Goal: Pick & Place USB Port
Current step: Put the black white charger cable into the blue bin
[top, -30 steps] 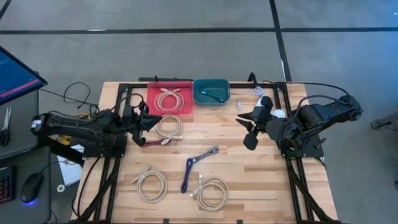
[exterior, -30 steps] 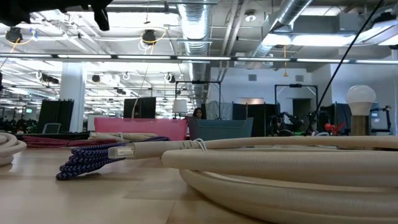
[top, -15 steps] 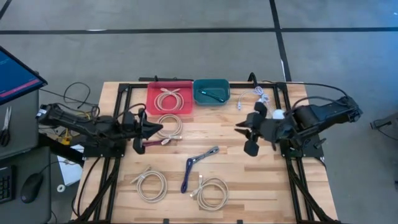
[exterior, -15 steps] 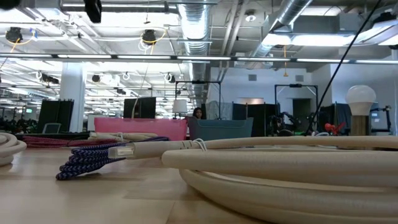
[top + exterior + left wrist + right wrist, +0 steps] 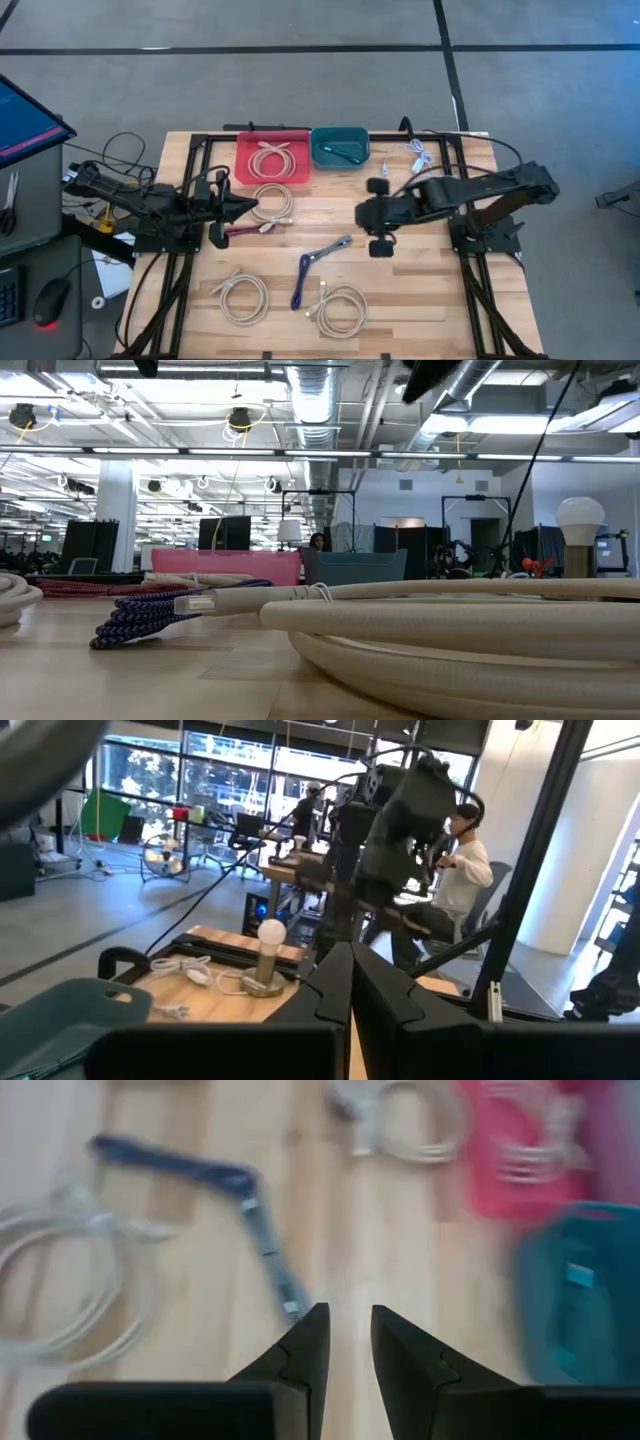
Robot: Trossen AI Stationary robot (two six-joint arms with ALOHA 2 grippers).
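Several coiled white USB cables lie on the wooden table: one (image 5: pixel 272 203) by my left gripper, two (image 5: pixel 243 297) (image 5: pixel 340 308) near the front, one in the red tray (image 5: pixel 272 158). A blue braided cable (image 5: pixel 318 265) (image 5: pixel 215 1180) lies flat at mid table. My right gripper (image 5: pixel 368 215) (image 5: pixel 348 1342) hangs open above the table, tipped down, just beyond the blue cable's plug end, nothing between its fingers. My left gripper (image 5: pixel 250 205) (image 5: pixel 350 982) is shut and empty, raised at the table's left, pointing toward the right.
A teal bin (image 5: pixel 340 147) with a dark cable inside stands beside the red tray at the far edge. A maroon cable (image 5: pixel 245 230) lies under my left gripper. A bulb lamp (image 5: pixel 582 520) and a thin white cable (image 5: pixel 415 155) sit at the far right. Bare wood lies between the cables.
My right gripper has swung out from the table's right side toward its middle, come down and tipped to point downward over the blue cable's end, its wrist rolling. My left gripper has risen a little and stayed shut. No cable has moved.
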